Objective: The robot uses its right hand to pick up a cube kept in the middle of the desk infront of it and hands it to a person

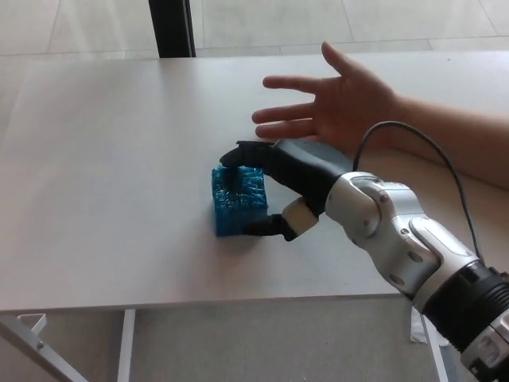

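Since the cube (238,200) sits mid-desk (103,159) looking like an open blue plastic lattice, we'd guess it's light, stiff and grippy, so opposite side faces are the place to squeeze. Our right hand (274,191) brackets it, fingers over the far top edge and thumb at the near corner, not clamped yet. A person's open palm (338,103) waits behind.
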